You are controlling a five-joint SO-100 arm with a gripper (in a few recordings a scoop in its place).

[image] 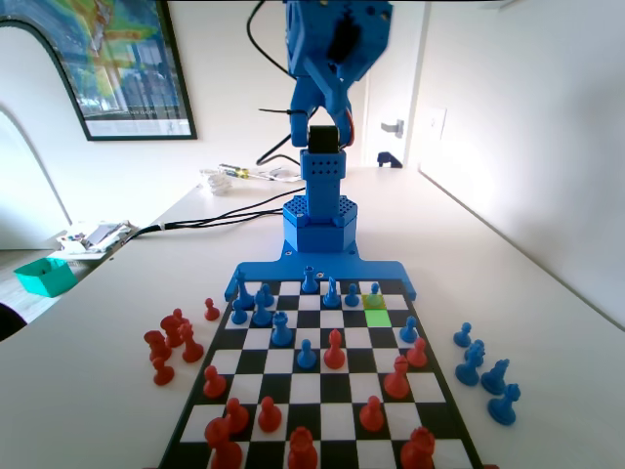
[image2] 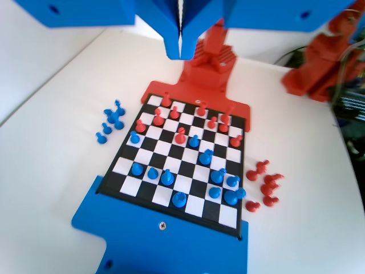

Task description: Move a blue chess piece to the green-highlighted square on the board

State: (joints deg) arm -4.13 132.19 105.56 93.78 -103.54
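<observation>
The pawn (image: 374, 289) most likely meant stands on the board's (image: 444, 415) second row from the blue frame, on the square just behind the green square (image: 377, 318) in the fixed view, one file in from the board's right edge. In the wrist view I take it for the pawn (image2: 137, 169) near the board's left edge (though which blue piece is intended is a judgement). The green square itself is bare.

Risks from here: other blue pieces crowd that second row, so a descent slightly off line could knock a neighbour or seize the wrong piece. The knob head is small and smooth; a shallow grip may let it slip or tip. Setting it down off-centre would leave it straddling squares.

The arm is raised high above the frame end, folded upward, looking down along the board. The pincer (image2: 181, 50) hangs at the wrist view's top, jaws pressed together and holding nothing.
</observation>
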